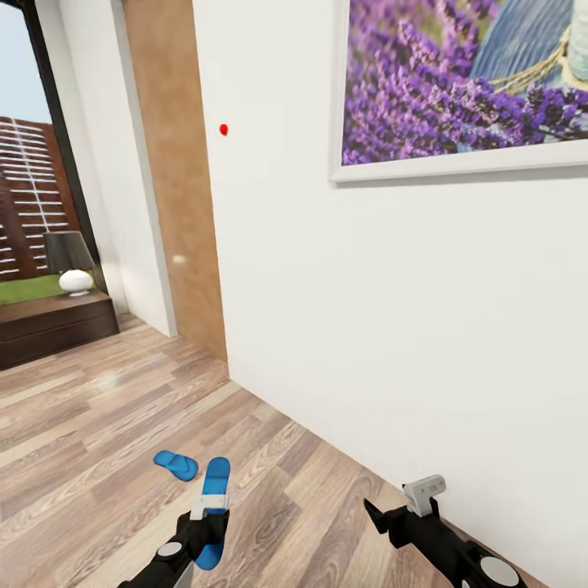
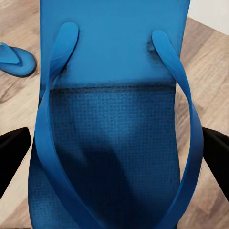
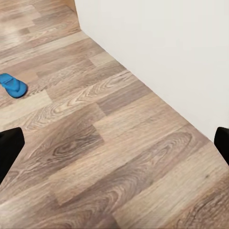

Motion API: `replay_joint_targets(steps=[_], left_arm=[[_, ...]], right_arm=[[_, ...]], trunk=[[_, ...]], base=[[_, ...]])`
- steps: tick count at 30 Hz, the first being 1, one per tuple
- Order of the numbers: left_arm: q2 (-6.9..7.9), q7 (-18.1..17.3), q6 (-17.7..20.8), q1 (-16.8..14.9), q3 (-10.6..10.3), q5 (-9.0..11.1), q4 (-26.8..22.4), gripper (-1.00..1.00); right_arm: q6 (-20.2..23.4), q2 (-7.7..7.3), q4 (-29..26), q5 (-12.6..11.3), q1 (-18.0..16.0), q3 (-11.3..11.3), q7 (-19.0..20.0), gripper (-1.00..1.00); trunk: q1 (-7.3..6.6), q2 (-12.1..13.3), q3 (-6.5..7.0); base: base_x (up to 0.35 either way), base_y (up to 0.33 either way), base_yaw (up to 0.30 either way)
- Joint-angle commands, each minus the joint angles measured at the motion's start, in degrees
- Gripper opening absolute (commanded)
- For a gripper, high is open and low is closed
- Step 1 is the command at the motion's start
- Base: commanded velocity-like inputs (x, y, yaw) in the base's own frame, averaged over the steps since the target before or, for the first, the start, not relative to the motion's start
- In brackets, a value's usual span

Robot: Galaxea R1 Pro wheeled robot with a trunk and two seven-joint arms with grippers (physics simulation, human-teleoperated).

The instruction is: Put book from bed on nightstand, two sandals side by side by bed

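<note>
Beside the white wall: a wheeled robot's two black arms reach forward over a wood-plank floor (image 1: pixel 98 408), close to a plain white wall (image 1: pixel 392 327).
Writing: no brand, label or lettering can be read anywhere.
Held sandal: a bright blue flat sandal (image 1: pixel 214 500) with rounded ends sits in the left gripper (image 1: pixel 204 523); its long axis runs away from the robot and slightly toward the wall, one end raised above the fingers, the other below them.
Held sandal, close up: in the left wrist view the blue sandal (image 2: pixel 114 143) shows its textured footbed and two blue straps meeting in a V.
Left gripper state: black fingers (image 2: pixel 12 152) stand at either edge of the sole, clamped on it.
Second sandal: the other blue sandal (image 1: pixel 175 465) lies flat on the planks, strap side up, just beyond and to the left of the held one, apart from it; it also appears in the left wrist view (image 2: pixel 16 58) and the right wrist view (image 3: pixel 13 86).
Right gripper: the right gripper (image 1: pixel 404 502) hangs above bare floor near the wall's foot, its fingers (image 3: pixel 9 152) spread wide with nothing between them.
Floor: mixed brown and grey planks, glossy in patches.
Room: a framed picture of purple lavender (image 1: pixel 465 82) hangs on the wall; a small red dot (image 1: pixel 224 129) marks the wall beside a tan wooden panel (image 1: pixel 175 163).
Far left: a low dark-brown wooden cabinet (image 1: pixel 49 327) carries a white round-based lamp with a dark shade (image 1: pixel 72 261), before a dark-framed window showing grass and a brown slatted fence (image 1: pixel 28 196).
</note>
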Motion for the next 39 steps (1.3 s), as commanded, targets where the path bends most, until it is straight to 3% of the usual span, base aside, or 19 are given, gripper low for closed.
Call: replay_joint_targets(steps=[1,16,39], left_arm=[[-0.01,0.01,-0.20,-0.04,0.00,-0.05,0.06,-1.00],[-0.06,0.01,-0.35,-0.07,0.00,0.22,1.81,-1.00],[-0.01,0.01,-0.44,-0.06,0.00,-0.02,2.13,-1.00]], right_arm=[[0.20,0.01,-0.11,0.46,0.00,-0.10,0.40,1.00],[0.20,0.01,-0.02,0.46,0.00,0.02,0.38,1.00],[0.20,0.01,-0.02,0.46,0.01,0.05,0.35,1.00]], trunk=[[-0.01,-0.02,-0.06],[-0.01,-0.02,-0.10],[-0.01,-0.02,-0.10]], base=[[0.000,0.000,0.125],[0.000,0.000,0.076],[0.000,0.000,0.270]])
